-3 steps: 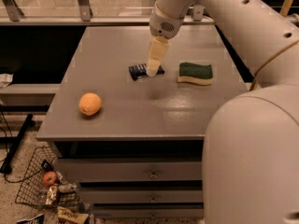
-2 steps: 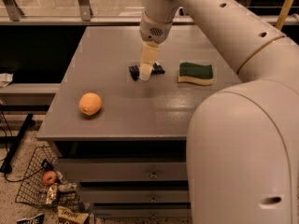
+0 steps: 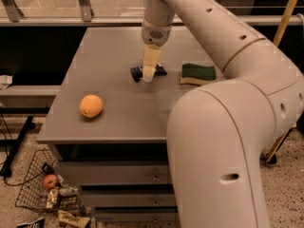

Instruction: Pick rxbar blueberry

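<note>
The rxbar blueberry (image 3: 137, 73) is a small dark navy bar lying flat near the middle of the grey table (image 3: 123, 113). My gripper (image 3: 149, 76) reaches down from the arm and stands right over the middle of the bar, hiding its centre. The bar's two ends show on either side of the gripper. The bar still rests on the table.
A green-and-yellow sponge (image 3: 197, 73) lies just right of the bar. A round orange fruit (image 3: 91, 106) sits at the front left. My large white arm (image 3: 223, 127) fills the right foreground. A wire basket (image 3: 45, 189) with items is on the floor, lower left.
My gripper has shifted a little left along the bar, from its right part to its middle. The bar, sponge and fruit have not moved.
</note>
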### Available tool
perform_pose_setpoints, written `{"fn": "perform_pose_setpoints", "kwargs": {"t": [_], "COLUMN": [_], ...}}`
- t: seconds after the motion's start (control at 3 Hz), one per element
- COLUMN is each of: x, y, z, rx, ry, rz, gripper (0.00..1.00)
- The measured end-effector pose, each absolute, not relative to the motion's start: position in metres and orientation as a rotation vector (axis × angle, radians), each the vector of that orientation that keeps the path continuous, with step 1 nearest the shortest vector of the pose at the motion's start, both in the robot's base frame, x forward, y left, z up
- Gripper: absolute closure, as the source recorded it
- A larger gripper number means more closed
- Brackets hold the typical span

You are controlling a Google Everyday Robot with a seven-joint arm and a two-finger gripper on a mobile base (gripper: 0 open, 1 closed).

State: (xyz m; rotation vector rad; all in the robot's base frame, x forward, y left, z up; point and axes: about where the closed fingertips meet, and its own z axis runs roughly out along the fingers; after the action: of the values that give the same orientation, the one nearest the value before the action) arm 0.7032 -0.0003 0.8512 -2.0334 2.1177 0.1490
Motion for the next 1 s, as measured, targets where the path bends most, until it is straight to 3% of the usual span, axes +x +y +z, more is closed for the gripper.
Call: {"fn": "perform_pose_setpoints", "kwargs": {"t": [0.33, 1.0], "x": [0.709, 0.715], "y": [-0.005, -0.012], "z": [0.840, 0.819], "rx": [-2.023, -2.014], "ry": [2.152, 2.190], "rz": [0.163, 0.207], "gripper": [0.01, 0.42]}}
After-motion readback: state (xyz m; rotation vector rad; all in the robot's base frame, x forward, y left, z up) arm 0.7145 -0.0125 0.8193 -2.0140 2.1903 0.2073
